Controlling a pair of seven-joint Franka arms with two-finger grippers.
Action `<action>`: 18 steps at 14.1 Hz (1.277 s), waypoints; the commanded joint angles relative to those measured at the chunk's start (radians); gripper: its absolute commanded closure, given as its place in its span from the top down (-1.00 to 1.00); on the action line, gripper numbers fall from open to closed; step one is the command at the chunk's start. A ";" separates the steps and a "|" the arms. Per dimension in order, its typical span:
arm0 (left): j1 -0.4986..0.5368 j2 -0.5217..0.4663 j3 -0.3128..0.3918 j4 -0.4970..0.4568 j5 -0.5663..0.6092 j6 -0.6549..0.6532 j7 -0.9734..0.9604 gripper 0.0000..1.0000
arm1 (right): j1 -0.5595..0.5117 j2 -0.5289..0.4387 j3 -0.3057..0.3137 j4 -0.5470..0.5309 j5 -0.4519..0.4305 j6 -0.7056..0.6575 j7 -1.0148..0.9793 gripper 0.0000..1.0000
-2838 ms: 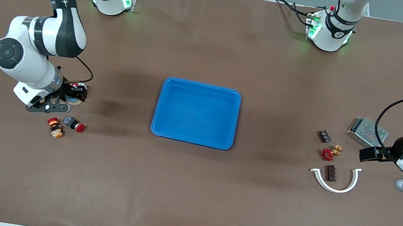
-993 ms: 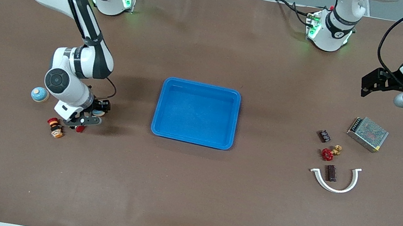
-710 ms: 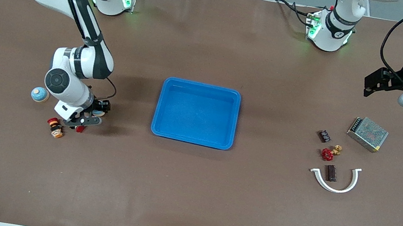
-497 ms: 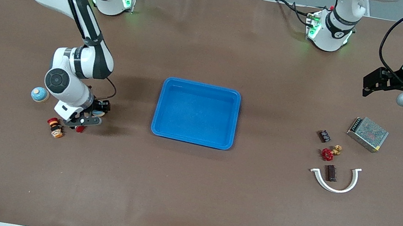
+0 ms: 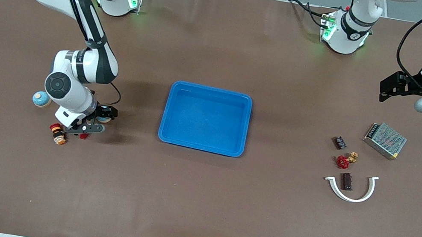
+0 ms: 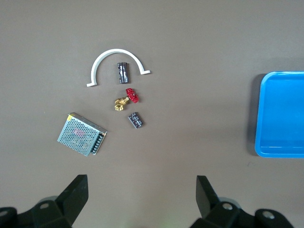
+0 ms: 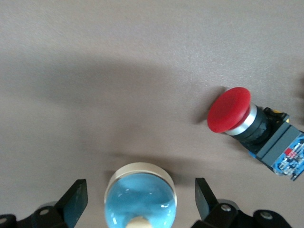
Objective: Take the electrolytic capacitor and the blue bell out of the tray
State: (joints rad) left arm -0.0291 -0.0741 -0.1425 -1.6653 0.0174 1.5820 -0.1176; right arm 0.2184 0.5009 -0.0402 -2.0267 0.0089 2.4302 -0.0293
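Observation:
My right gripper [image 5: 100, 118] is low over the table at the right arm's end, open, its fingers either side of a blue domed bell [image 7: 141, 202] with a cream rim; the pads stand clear of it. That bell barely shows under the hand in the front view [image 5: 103, 118]. A second blue bell [image 5: 40, 98] sits beside the right arm's wrist. The dark cylindrical capacitor [image 5: 346, 181] lies inside a white plastic arc [image 5: 349, 194] at the left arm's end, and also shows in the left wrist view [image 6: 123, 72]. My left gripper [image 6: 141, 199] is open and empty, held high over that end.
A blue tray [image 5: 210, 89] sits mid-table. A red push button [image 7: 228, 110] lies beside the bell, and an orange-red button [image 5: 57, 133] near it. A red-handled brass valve [image 5: 343, 161], a small black part [image 5: 339, 142] and a metal mesh box [image 5: 384, 140] lie near the capacitor.
The left arm rose from beside the mesh box to high over that end. The right gripper carried the bell toward the tray, set it down and opened, uncovering the second bell, then shifted slightly.

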 commanded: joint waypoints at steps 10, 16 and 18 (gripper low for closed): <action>0.003 -0.001 0.001 0.007 -0.011 -0.007 0.015 1.00 | 0.055 -0.286 -0.006 0.265 -0.017 -0.667 0.157 1.00; 0.003 0.000 0.003 0.009 -0.013 -0.007 0.015 1.00 | 0.010 -0.429 -0.009 0.368 -0.021 -0.919 0.143 1.00; 0.003 0.000 0.001 0.007 -0.013 -0.007 0.015 1.00 | -0.025 -0.490 -0.007 0.370 -0.023 -0.971 0.137 1.00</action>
State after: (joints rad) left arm -0.0288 -0.0728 -0.1417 -1.6649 0.0174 1.5818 -0.1175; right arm 0.2306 0.0731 -0.0600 -1.6509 0.0018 1.5020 0.1106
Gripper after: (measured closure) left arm 0.000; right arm 0.000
